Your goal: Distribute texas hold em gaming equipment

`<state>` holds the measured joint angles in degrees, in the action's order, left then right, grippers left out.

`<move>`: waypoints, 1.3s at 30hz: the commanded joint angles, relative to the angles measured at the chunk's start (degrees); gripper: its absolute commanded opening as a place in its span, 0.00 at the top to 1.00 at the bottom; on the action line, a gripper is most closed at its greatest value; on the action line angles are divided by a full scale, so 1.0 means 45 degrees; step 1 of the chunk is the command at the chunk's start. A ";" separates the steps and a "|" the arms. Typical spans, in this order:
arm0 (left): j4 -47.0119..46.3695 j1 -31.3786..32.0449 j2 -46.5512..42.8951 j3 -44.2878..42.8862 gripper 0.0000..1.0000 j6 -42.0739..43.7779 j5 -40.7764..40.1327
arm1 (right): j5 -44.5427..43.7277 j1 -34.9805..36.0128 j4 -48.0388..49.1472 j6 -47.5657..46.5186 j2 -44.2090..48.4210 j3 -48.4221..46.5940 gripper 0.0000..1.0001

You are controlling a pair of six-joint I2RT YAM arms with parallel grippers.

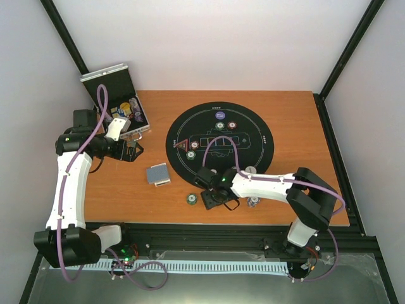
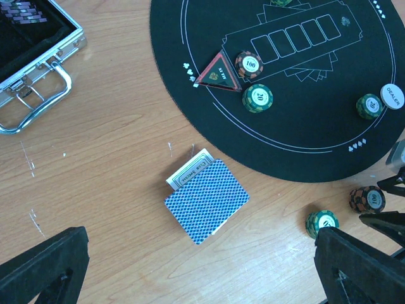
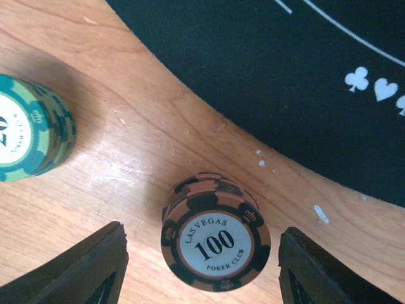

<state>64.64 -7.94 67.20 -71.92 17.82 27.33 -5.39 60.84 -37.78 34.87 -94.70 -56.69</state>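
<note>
A small stack of brown 100 chips (image 3: 215, 237) stands on the wood just off the black mat (image 3: 285, 76). My right gripper (image 3: 202, 275) straddles it, open, with a gap on each side. A green 20 chip stack (image 3: 28, 130) stands to its left. The blue-backed card deck (image 2: 207, 199) lies flat on the wood, a white card poking out beneath. My left gripper (image 2: 202, 278) hovers open above and short of it, holding nothing. In the top view the deck (image 1: 158, 174) lies between left gripper (image 1: 130, 151) and right gripper (image 1: 216, 197).
An open metal case (image 1: 117, 95) with chips sits at the back left. On the round mat (image 1: 266, 136) lie a triangular marker (image 2: 217, 73), a 100 chip (image 2: 249, 64), a green chip (image 2: 258, 98), another green chip (image 2: 369, 106) and a white dealer disc (image 2: 392, 95).
</note>
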 commanded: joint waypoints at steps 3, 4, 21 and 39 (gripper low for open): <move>0.0322 -0.0070 -0.0171 -0.0392 0.00 -0.0055 0.0156 | -0.0093 0.0152 0.0524 0.0222 -0.0468 0.0204 0.37; 0.0323 -0.0070 -0.0166 -0.0418 0.00 -0.0055 0.0135 | -0.0141 0.0152 0.0507 0.0198 -0.0537 0.0201 0.38; 0.0381 -0.0070 -0.0094 -0.0565 0.00 -0.0055 0.0232 | -0.0442 0.0152 -0.0086 -0.0035 -0.0527 -0.0560 0.50; 0.0362 -0.0070 -0.0198 -0.0480 0.00 -0.0035 0.0205 | -0.0528 0.0152 -0.0026 -0.0022 -0.0734 -0.0363 0.63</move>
<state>65.56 -7.94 67.20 -71.96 17.82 27.55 -6.17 60.86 -37.69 34.74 -98.00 -58.13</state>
